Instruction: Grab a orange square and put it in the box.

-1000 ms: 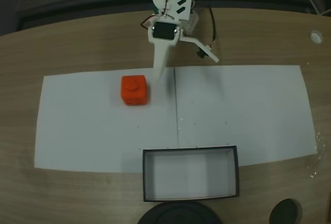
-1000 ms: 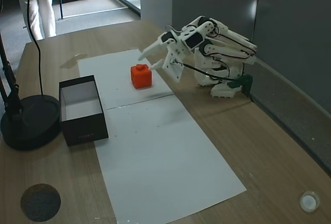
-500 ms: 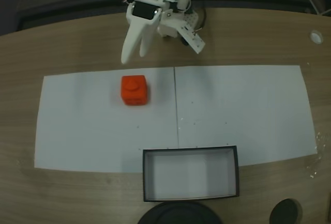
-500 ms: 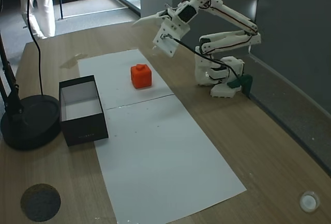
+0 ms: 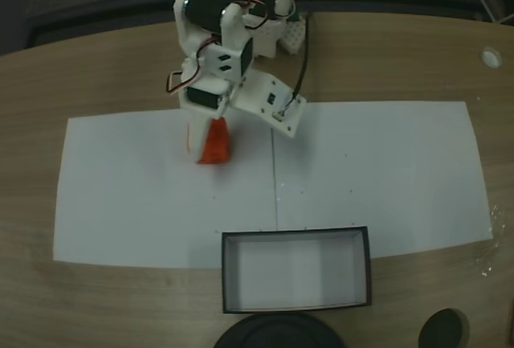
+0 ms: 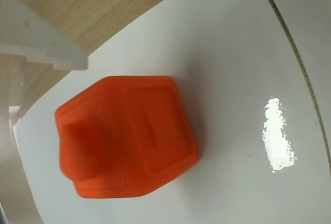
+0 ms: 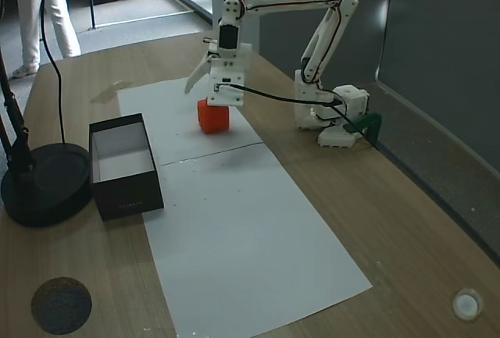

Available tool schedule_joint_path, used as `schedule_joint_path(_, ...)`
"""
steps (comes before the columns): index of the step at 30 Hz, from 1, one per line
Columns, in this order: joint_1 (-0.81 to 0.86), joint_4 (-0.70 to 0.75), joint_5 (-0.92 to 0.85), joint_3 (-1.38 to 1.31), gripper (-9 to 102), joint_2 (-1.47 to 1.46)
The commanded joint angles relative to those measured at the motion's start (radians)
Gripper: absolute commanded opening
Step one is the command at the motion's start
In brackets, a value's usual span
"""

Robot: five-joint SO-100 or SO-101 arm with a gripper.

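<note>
The orange square sits on the left white paper sheet, also seen in another fixed view. In the wrist view the orange square lies close below the camera, stud to the left. My gripper hangs open just over it, pointing down, and partly covers it from above. From the side the gripper has one finger splayed to the left, with nothing held. A white finger shows at the wrist view's top left, apart from the block. The box stands near the table's front edge; the box is empty.
Two white paper sheets cover the table's middle. A black round lamp base stands beside the box, with a dark disc and a small white cap near the table edges. A person's legs show in the background.
The arm unfolded from its low pose by the base, rose, and reached out over the orange square. The gripper now points down above it. The block and box have not moved.
</note>
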Motion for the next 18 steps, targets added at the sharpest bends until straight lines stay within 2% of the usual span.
schedule_joint_path(1,0.006,-0.025,0.002,-0.067,39,-0.055)
schedule_joint_path(13,0.063,-0.153,-0.046,-0.069,39,-0.198)
schedule_joint_path(15,0.08,-0.153,-0.064,-0.072,34,-0.213)
schedule_joint_path(18,0.084,-0.153,-0.078,-0.078,20,-0.229)
